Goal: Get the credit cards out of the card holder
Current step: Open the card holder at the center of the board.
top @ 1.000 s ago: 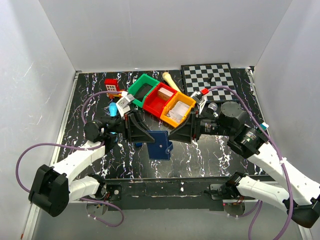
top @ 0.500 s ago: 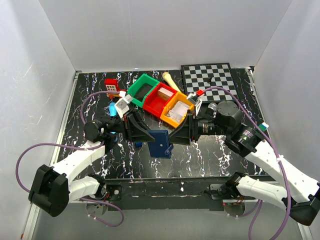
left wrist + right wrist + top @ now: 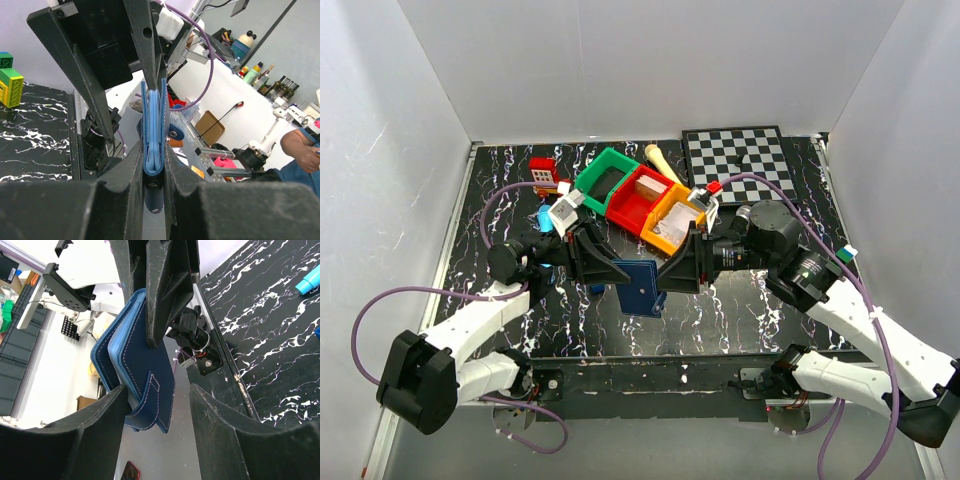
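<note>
On my left side, the left gripper (image 3: 153,167) is clenched on the card holder (image 3: 153,120). In its wrist view the case stands edge-on in the slot between the two fingers, pinched hard from both sides, with its pale blue inner layers and navy cover pressed flat together. The holder is therefore up off the table (image 3: 740,310), carried in the left jaws, and its free end sticks out past the fingertips towards the other arm. Moving right, the right gripper (image 3: 159,390) has its jaws spread and is gripping nothing. Its wrist view shows the holder's free end and the closure strap (image 3: 155,405) sitting in the gap between the fingers. The case lies close against one finger, perhaps touching it, and there is clear space to the other. As for progress, I judge that we are only at the setting-up stage. The holder is picked up and presented between the two grippers, but it is folded shut, the strap sticks out unfastened from its edge, and I can see no card poking out anywhere. What remains is nearly everything that matters: get the right fingers onto the strap or cover, open the fold, then draw the cards out.
</note>
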Robot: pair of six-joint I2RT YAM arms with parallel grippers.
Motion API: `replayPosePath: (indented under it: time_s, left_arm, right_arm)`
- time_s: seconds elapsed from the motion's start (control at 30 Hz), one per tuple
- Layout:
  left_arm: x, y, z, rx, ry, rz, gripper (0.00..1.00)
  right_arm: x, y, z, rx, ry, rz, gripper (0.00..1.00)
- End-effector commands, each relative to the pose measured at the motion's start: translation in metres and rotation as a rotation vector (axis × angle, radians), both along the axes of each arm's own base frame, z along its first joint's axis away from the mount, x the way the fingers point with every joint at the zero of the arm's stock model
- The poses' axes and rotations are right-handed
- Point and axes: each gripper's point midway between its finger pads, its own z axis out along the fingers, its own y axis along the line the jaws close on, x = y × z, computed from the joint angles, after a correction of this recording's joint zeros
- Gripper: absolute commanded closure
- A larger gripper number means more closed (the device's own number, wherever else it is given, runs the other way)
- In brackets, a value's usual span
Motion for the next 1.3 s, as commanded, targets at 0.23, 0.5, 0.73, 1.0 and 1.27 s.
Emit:
replayPosePath:
  time_s: [0.23, 0.5, 0.73, 1.0, 1.27]
  left_arm:
    - [0.001, -0.001, 0.028, -0.075, -0.032, 0.058, 1.00]
    - [0.005, -0.004, 0.024, -0.053, -0.033, 0.118, 0.99]
    - [0.025, -0.009, 0.019, 0.008, 0.019, 0.224, 0.73]
    - [0.067, -0.003, 0.000, 0.079, 0.136, 0.505, 0.02]
    - [0.075, 0.002, -0.024, 0.025, 0.283, 0.569, 0.02]
  right_arm:
    - [-0.008, 0.016, 0.010, -0.004, -0.028, 0.068, 0.42]
    - [-0.010, 0.022, 0.008, -0.011, -0.023, 0.080, 0.67]
    - [-0.009, 0.016, 0.007, -0.040, -0.043, 0.052, 0.98]
    - [0.016, 0.001, -0.011, -0.214, -0.076, -0.114, 0.99]
    - [0.069, -0.036, -0.053, -0.583, -0.078, -0.471, 0.99]
